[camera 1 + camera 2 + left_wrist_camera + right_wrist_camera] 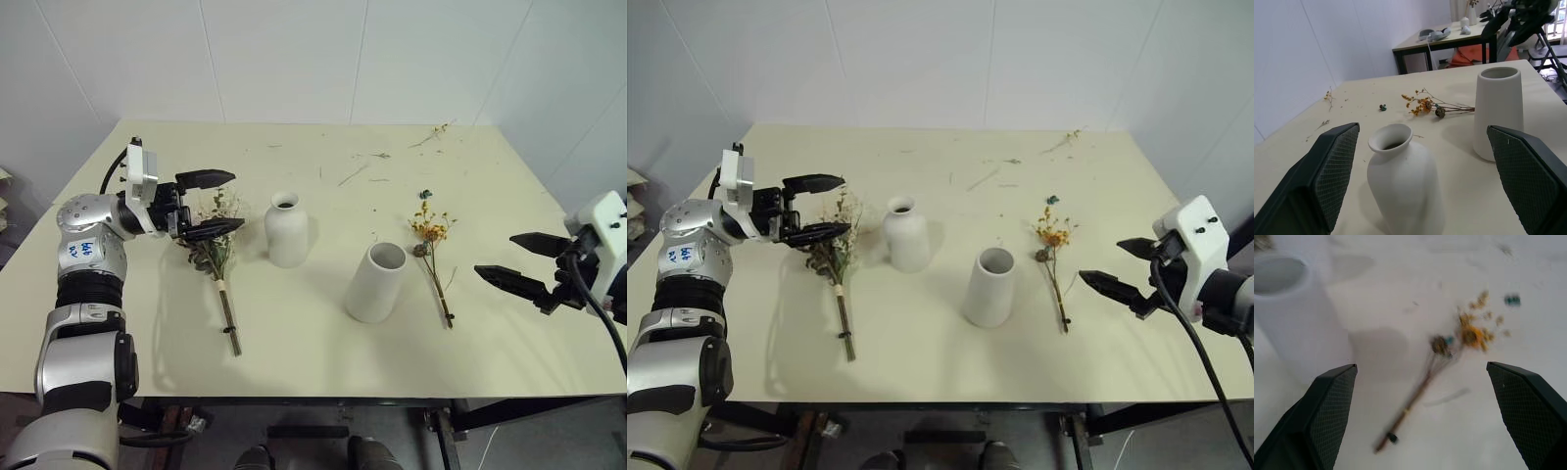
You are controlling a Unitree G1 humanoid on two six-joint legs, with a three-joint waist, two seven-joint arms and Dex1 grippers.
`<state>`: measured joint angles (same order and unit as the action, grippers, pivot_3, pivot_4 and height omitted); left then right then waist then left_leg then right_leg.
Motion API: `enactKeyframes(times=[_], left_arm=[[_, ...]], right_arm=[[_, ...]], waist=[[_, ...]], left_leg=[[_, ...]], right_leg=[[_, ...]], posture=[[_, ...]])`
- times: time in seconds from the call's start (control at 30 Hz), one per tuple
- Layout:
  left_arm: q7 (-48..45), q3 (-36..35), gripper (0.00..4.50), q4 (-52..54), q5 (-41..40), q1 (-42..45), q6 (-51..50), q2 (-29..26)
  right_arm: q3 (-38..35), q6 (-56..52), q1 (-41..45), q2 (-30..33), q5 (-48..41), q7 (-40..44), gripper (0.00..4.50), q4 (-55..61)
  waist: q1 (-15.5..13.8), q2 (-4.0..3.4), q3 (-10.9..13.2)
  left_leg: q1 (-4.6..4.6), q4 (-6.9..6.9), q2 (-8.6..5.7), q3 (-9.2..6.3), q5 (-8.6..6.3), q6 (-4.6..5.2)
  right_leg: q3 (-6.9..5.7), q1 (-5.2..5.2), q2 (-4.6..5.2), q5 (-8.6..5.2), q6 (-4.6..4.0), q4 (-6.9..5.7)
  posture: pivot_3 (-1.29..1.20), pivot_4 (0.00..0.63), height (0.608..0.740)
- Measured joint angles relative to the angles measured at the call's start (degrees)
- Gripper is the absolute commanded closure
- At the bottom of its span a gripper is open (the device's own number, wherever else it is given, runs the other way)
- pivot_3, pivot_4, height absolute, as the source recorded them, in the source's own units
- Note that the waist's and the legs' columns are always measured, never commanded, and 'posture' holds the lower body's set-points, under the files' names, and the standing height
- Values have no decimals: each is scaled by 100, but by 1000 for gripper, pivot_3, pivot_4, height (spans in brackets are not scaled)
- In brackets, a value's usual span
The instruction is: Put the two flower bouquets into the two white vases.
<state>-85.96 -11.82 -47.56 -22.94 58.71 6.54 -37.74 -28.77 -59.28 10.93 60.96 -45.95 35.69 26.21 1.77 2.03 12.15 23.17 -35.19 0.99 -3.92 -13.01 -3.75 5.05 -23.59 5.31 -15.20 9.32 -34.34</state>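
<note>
Plainly, nothing is held yet, and both bunches lie flat on the table (323,147). At the left of the head view the left gripper (208,204) hovers with its jaws spread over the head of the rose bunch (217,257); closing there would likely crush dry petals instead of catching the tied stem. Right of it stand the bottle vase (286,229) and the cylinder vase (377,282), both light and easy to knock over with a careless sweep. Further right the yellow spray (433,257) lies thin against the tabletop, and the right gripper (529,262), spread wide at the frame's right edge, could pinch past it.
</note>
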Motion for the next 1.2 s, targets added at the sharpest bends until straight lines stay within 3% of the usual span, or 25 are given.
enactKeyframes(times=[0.3,0.7,1.2], left_arm=[[-6,-52,44,480,-280,-279,-301,1],[-11,405,44,2006,-841,-800,-943,-442],[-10,425,44,2510,-947,-1024,-1101,-539]], right_arm=[[2241,-474,1616,-269,1215,-965,0,-1055],[3371,-1592,2883,-887,1718,-1011,0,-2008],[4198,-1620,3719,-1697,2386,-800,0,-3176]], waist=[[-12,-2,1],[0,-7,4],[41,-8,4]], left_leg=[[12,1,-1,0,1,-2],[11,3,1,-1,0,-1],[6,3,1,0,0,-1]], right_leg=[[0,-13,1,-3,-4,-3],[-1,-17,-1,-5,-7,-11],[0,-16,-2,-5,-7,-15]], posture=[[0,150,740],[0,150,740],[0,150,740]])
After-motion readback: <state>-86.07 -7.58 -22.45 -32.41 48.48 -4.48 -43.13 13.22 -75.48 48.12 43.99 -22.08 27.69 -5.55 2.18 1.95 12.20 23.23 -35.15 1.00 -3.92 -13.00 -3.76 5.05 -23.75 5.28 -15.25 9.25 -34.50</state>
